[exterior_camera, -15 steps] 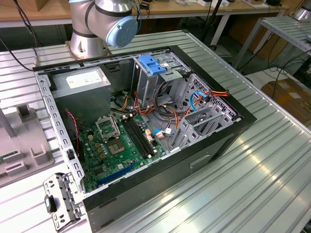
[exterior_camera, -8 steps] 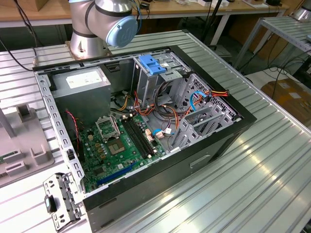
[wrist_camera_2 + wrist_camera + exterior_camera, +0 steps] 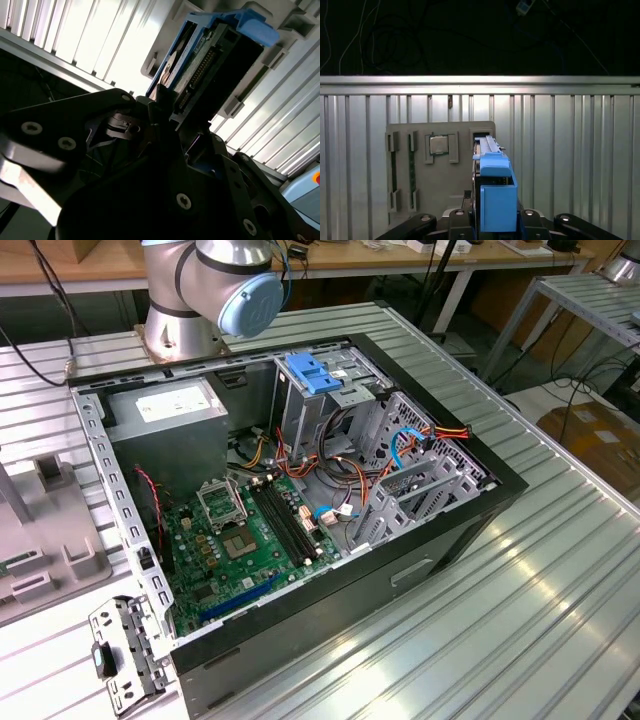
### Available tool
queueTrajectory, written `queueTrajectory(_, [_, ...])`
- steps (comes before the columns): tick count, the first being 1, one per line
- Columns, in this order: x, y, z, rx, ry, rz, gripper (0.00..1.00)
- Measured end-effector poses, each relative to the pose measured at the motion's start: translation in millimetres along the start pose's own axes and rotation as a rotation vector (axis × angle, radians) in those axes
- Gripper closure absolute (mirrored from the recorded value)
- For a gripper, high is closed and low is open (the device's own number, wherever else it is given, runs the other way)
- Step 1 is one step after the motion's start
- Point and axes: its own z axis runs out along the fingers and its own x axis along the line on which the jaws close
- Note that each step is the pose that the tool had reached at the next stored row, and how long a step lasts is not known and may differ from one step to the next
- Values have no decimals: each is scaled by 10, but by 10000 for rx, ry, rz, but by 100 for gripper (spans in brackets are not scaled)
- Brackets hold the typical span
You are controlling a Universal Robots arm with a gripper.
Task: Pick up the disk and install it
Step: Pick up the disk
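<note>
Currently: end effector (image 3: pixel 492 222) sits clamped on the disk (image 3: pixel 495 192) by its blue carrier rails, disk on edge over the grey parts tray (image 3: pixel 440 195) on the ribbed surface (image 3: pixel 570 165). Edge-on grip presumably suits sliding it into a bay. Clearance from tray: cannot tell.

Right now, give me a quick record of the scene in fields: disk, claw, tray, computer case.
disk: on edge in its blue carrier, at the grey tray
claw: shut on the disk's sides
grey tray: holds a processor chip and two memory sticks
computer case: open, lying on the ribbed table, motherboard exposed
</note>
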Motion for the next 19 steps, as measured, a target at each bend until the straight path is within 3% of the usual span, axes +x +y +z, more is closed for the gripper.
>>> queueTrajectory(19, [0,-1,-129,-1,0,0,64])
